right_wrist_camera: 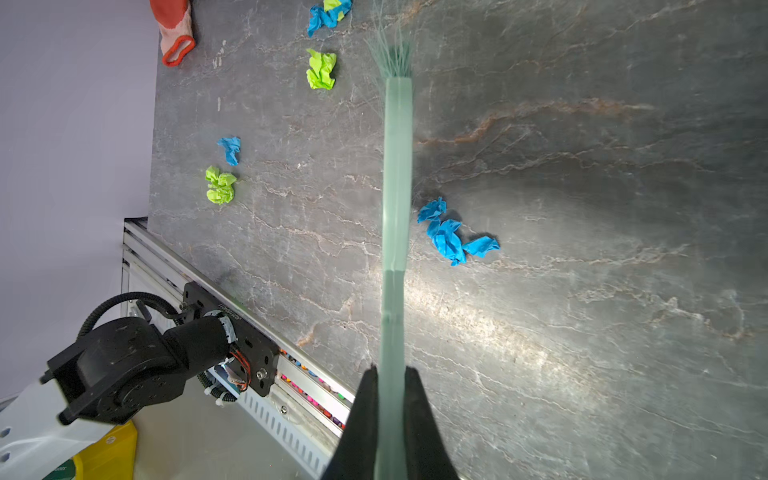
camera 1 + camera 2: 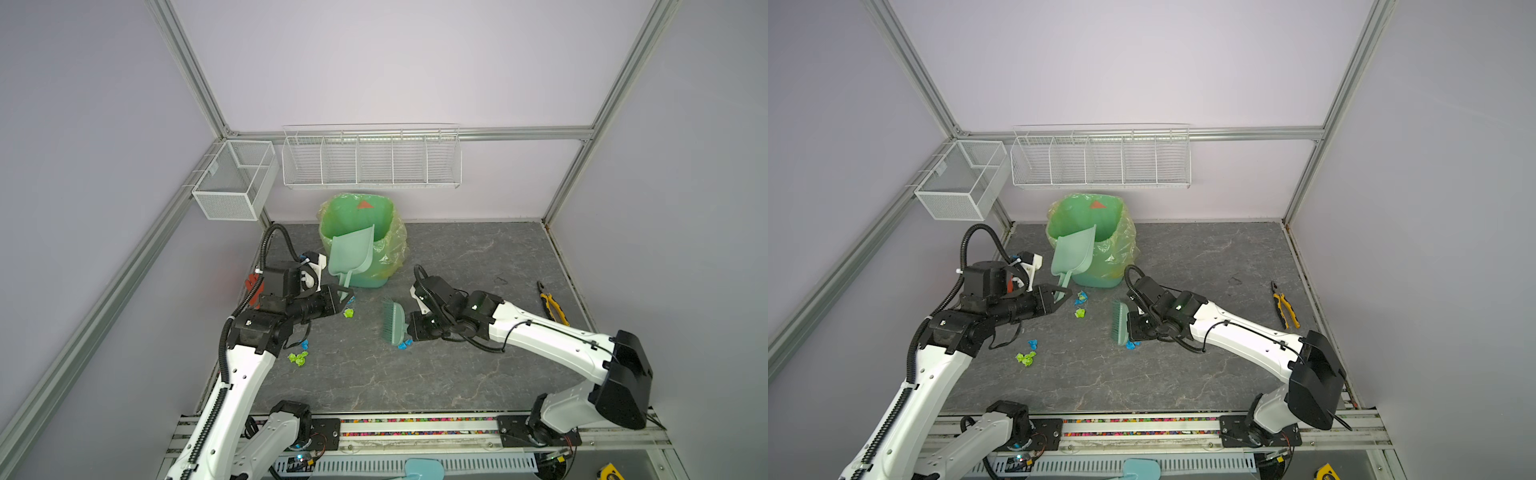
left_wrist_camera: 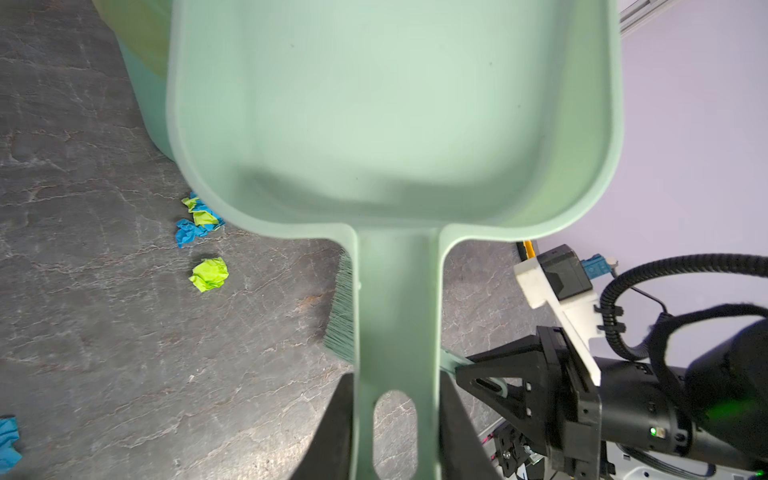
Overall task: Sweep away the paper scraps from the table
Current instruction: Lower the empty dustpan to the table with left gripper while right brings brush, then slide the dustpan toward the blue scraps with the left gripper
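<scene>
the bin (image 2: 371, 279) stands at the back middle of the surface (image 2: 457, 374), and the dustpan (image 2: 351, 253) is held up before its left front in the left tool (image 2: 343, 297). the brush (image 2: 394, 323), in the right tool (image 2: 415, 328), is right of the dustpan, with one of the paper scraps (image 2: 404, 344) just beside its near end and the others to its left, by the left arm. pliers (image 2: 550, 305) lie near the right edge.
</scene>
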Tool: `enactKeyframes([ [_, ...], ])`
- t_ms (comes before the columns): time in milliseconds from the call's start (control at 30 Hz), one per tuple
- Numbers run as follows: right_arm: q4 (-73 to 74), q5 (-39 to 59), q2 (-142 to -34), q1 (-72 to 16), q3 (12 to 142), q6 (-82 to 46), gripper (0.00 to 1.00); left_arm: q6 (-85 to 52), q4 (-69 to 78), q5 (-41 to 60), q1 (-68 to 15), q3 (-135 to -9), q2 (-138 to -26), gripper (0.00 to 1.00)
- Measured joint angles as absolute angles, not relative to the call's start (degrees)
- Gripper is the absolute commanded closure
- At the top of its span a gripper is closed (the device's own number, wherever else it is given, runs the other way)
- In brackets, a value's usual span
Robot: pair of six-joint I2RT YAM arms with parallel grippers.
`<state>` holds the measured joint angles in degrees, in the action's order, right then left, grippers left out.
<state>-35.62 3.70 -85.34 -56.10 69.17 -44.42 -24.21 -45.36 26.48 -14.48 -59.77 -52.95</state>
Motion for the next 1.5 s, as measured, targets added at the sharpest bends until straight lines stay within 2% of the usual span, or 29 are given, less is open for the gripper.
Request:
enactKeyframes([
  [267, -36.4, 4.3, -87.4, -56.4, 69.2, -44.5, 0.93, -22.9, -47.3, 24.1, -16.0, -59.8, -52.4, 1.0],
  [767, -43.6, 2.2, -87.2, -53.3, 69.1, -41.3, 0.93, -21.6, -51.8, 17.4, -25.7, -61.5, -51.4, 1.0],
  [1133, -50.0, 0.4, -80.4, -45.0, 65.8, -36.8, 0.93, -18.9, -53.9, 16.0, -26.9, -64.4, -49.7, 1.0],
  [1500, -53.2, 2.5, -72.6, -35.5, 64.8, -34.6, 0.93, -17.8, -53.1, 10.3, -38.8, -67.9, -56.1, 1.0],
])
